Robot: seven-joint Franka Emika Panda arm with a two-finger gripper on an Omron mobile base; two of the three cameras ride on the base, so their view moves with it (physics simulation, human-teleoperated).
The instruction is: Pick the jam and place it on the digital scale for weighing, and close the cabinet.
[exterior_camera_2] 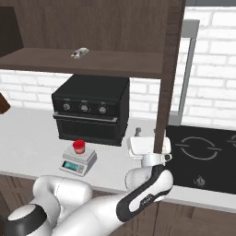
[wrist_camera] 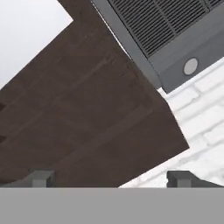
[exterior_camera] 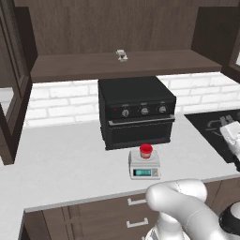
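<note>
While the jam sits on the round plate of the digital scale at frame centre on the worktop, before the black oven, the right base view shows the cabinet door edge-on beside the hand. In the hand view the end effector is released, fingertips wide apart and empty, facing dark wood.

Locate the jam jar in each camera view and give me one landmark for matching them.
Left base view: the jam jar sits on the scale, just below centre, in front of the black oven.
Right base view: jar on the scale, left of centre, again before the oven.
Hand view: a dark wood cabinet panel and white brick, not the jar.
Shared landmark: the oven.
</note>
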